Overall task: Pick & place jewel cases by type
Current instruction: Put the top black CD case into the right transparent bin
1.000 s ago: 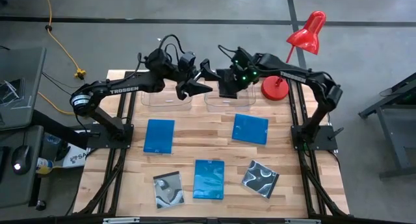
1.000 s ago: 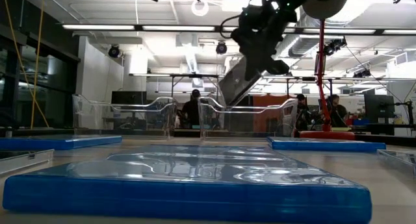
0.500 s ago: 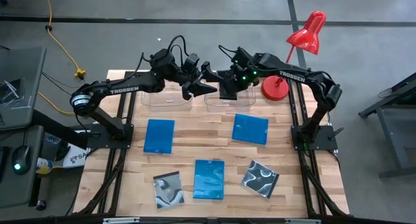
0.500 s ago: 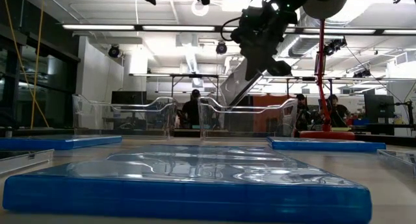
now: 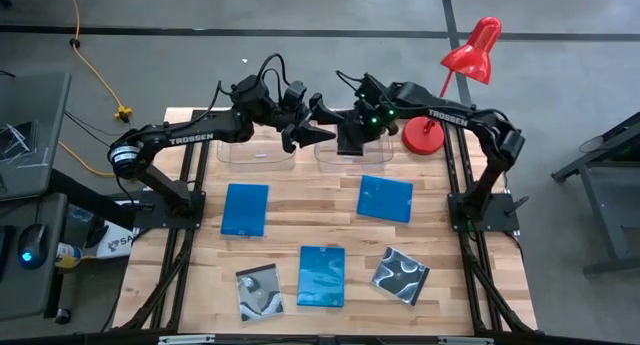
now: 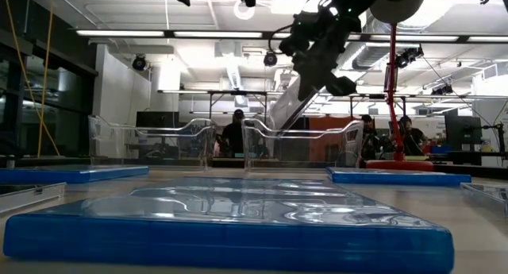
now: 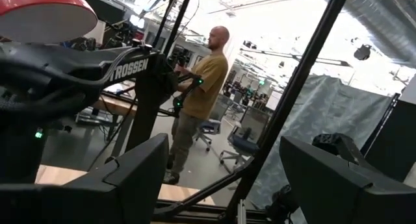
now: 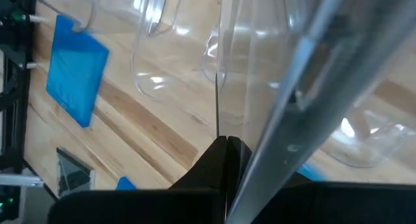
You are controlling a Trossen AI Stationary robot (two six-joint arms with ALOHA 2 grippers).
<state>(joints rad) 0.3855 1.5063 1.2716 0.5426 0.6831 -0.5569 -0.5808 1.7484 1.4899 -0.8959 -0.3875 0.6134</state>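
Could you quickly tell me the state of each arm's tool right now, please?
Left tool: open, empty, raised beside the tubs.
Right tool: shut on a black jewel case, over the right-hand tub.

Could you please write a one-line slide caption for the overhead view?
Right gripper holds a black jewel case over the right tub; five cases remain on the table.

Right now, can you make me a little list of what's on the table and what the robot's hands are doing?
Blue cases: three flat on the table
Black cases: two flat at the front
Tubs: two clear ones at the back
Right hand: shut on a dark case, tilted over the right tub
Left hand: open, empty, between the tubs
Lamp: red, back right corner
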